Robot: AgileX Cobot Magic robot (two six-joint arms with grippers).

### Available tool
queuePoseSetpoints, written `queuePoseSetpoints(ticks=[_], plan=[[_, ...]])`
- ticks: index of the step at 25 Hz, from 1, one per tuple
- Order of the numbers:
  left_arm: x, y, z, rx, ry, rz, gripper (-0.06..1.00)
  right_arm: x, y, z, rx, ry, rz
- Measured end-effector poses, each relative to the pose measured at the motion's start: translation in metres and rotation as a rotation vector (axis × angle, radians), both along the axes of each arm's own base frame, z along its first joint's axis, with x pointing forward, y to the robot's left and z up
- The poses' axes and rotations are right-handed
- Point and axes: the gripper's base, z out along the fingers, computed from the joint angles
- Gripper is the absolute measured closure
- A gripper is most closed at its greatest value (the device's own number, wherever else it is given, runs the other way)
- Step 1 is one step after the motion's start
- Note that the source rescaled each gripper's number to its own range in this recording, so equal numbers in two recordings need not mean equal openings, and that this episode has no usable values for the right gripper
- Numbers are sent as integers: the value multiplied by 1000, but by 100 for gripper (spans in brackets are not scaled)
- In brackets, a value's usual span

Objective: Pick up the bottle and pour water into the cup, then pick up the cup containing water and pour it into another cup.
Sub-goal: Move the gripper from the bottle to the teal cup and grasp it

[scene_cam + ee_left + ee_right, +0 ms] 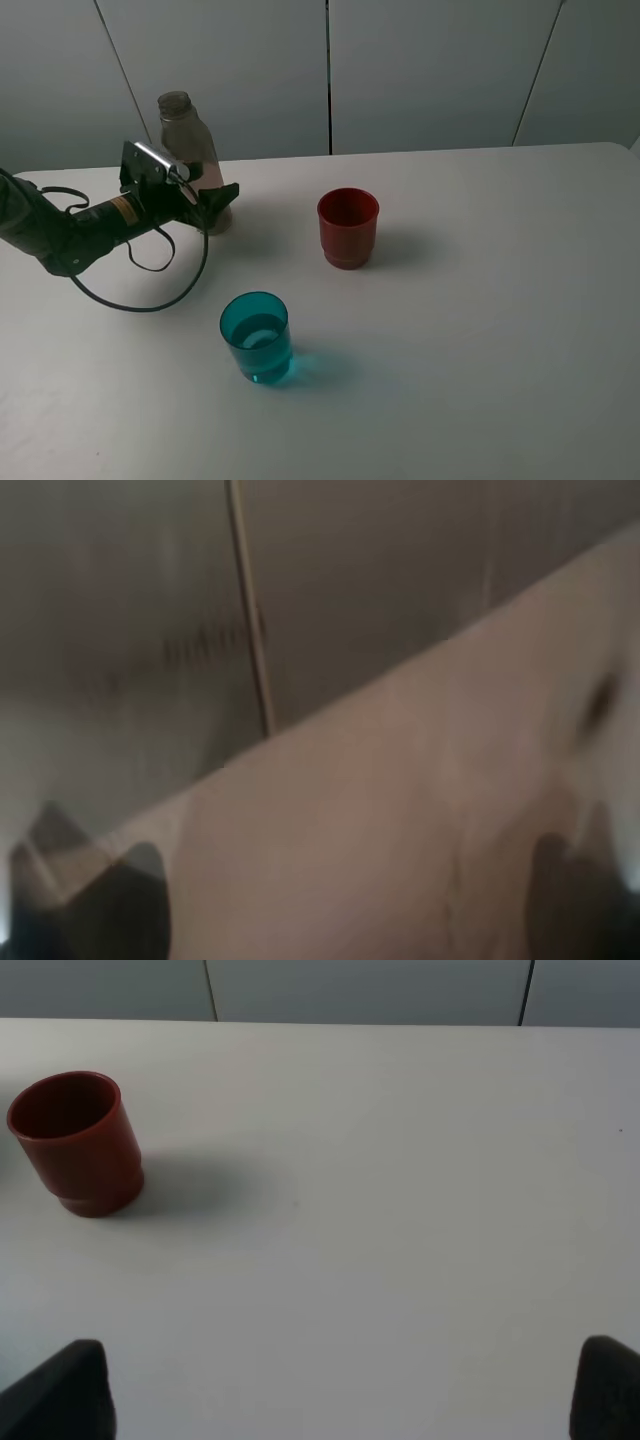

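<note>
Left gripper (222, 205) straddles the bottle (186, 135) near the back-left corner of the table (480, 320); clamped or loose, can't tell. Rigid, smooth walls: slick, not squashy. Best held low on the body.

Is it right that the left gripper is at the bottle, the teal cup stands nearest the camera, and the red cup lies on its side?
No: the red cup stands upright, as the exterior high view shows. The left gripper is at the bottle and the teal cup is nearest the camera.
</note>
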Motion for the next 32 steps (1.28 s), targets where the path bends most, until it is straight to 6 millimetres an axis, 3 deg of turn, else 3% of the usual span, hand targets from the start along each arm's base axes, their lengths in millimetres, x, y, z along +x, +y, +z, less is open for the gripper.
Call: queuePoseSetpoints(ticks=[14, 24, 32], plan=[[2, 0, 110, -72, -225, -3, -5, 0, 0, 0, 0, 0, 0], [-21, -1, 198, -66, -323, -29, -5, 0, 0, 0, 0, 0, 0], [-29, -4, 213, -9, -261, -29, -6, 0, 0, 0, 0, 0, 0]])
